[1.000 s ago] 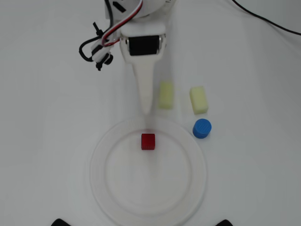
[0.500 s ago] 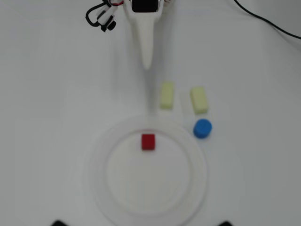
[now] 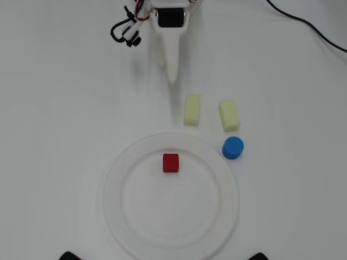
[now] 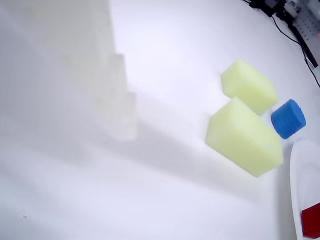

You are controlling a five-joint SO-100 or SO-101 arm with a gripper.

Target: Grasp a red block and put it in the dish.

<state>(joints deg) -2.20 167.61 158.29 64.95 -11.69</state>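
Gripper is pointing down the frame from the top centre of the overhead view, its white fingers pressed together into one narrow tapering wedge with nothing between them. The arm's body is sitting at the very top edge, with a dark panel on its upper face and a loop of red, white and black wires hanging at its left. The tip is hanging over bare white desk, above and slightly left of the two pale yellow blocks.

Below it, the left yellow block and the right yellow block are lying side by side, apart from each other, with the blue cylinder standing just below the right one, beside the dish's upper right rim. The dish is filling the lower centre of the frame, and the red block is resting inside it, in its upper part, well clear of the gripper. A black cable is crossing the upper right corner.

Wrist view: a blurred white finger is taking up the upper left. Both yellow blocks are lying to the right of centre, the nearer one below the farther one, the blue cylinder just right of them. The dish's rim and a corner of the red block are showing at the lower right edge.
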